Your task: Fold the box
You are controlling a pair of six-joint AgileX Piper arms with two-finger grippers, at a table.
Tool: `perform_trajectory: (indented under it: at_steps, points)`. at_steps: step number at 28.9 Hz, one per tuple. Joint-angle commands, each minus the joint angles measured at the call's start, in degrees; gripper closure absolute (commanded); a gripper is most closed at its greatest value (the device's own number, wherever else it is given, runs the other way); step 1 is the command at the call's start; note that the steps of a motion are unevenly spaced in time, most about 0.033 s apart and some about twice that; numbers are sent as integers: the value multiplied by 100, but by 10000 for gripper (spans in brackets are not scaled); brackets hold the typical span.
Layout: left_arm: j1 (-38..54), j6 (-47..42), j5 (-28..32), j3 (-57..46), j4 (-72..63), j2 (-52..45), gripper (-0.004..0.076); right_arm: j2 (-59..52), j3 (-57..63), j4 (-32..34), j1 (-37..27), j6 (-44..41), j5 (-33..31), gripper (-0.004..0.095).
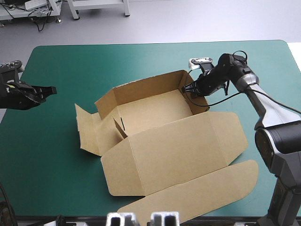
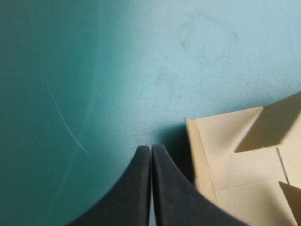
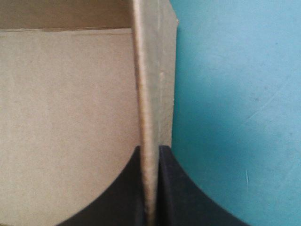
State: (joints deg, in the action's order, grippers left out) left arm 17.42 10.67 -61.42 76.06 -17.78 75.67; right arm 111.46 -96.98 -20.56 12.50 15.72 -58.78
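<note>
Mid-table, the box point(image 1: 174, 150) stands half formed on the teal-green cover point(image 1: 56, 179). Its far wall and right wall point(image 1: 194, 101) are raised, and its lid point(image 1: 221, 136) lies flat toward the table's near edge. The left flaps point(image 1: 87, 134) are splayed out on the cover.

My right gripper point(image 1: 187, 88) reaches in from the right. It clamps the top of the right wall near the box's far right corner. In the right wrist view the black fingers point(image 3: 181, 188) are all but closed. The brown board's edge runs up between them, one finger inside the tray and one outside over the cover.

My left gripper point(image 1: 50, 90) hangs over bare cover by the table's left edge, apart from the box. Its fingers are pressed together to a point and hold nothing. In the left wrist view a corner of the splayed left flap lies just ahead of the fingertips and to one side. I see no contact there between the gripper and the board.
</note>
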Motion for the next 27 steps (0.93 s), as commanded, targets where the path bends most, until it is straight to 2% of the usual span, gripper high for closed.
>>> perform_trajectory:
  at_steps: [1,3,5,10,19,27]
  points:
    - [307,101,378,175,-280,16,731,-777,-420,-247,-63,-53,-153,928]
    - [583,329,477,175,-704,53,730,-1018,-558,-247,-139,-237,-211,928]
    - [1005,901,476,175,-1762,91,730,-1329,-736,-350,-329,-344,-335,928]
    - [1363,1522,128,175,-2852,332,730,-1826,-1071,-704,-677,-431,-693,928]
    - [1365,2742,-1264,175,-5702,748,731,-2515,-1468,-1141,-797,-551,-693,926]
    - [714,2742,-1264,175,-6002,447,730,-2674,-1465,-1387,-786,-606,-413,926]
